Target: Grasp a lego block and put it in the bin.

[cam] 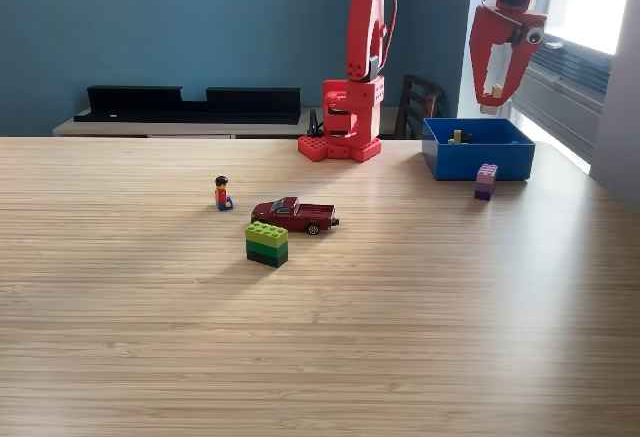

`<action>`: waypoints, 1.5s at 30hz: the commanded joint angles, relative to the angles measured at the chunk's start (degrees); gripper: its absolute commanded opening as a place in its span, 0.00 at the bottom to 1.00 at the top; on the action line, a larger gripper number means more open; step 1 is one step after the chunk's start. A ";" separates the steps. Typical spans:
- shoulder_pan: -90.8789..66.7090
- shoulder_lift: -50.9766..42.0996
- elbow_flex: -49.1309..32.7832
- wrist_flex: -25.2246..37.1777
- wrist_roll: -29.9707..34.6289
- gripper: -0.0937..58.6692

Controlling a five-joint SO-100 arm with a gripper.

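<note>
Your gripper (497,85) hangs high above the blue bin (478,160), jaws parted, with a small pale piece showing between its fingertips; from this distance I cannot tell whether that piece is pinched, stuck to one jaw, or part of the gripper itself. Inside the bin, a small yellowish item (458,137) lies near the back wall, too small to name.

Now sweep the table (150,357) from the exterior view's left. A toy figure (222,194) in red stands alone. At its 4 o'clock sits a dark red toy car (296,215), and at the car's 7 o'clock, just beside it, is a green lego block (267,243), 3 layers stacked, light over dark. The red arm base (341,122) is at the far edge, at 12 o'clock from the car. A purple lego block (485,181) stands just outside the bin's front wall, at the bin's 6 o'clock.

The bin sits close to the base, likely so you can reach it easily. I judge that you are putting a block in the bin: 2 are left on the table.
</note>
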 commanded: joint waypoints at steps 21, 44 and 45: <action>-10.81 5.54 4.13 2.72 -9.14 0.44; 57.30 7.91 -3.08 -3.78 6.94 0.00; 58.89 7.91 -1.58 -4.92 7.29 0.00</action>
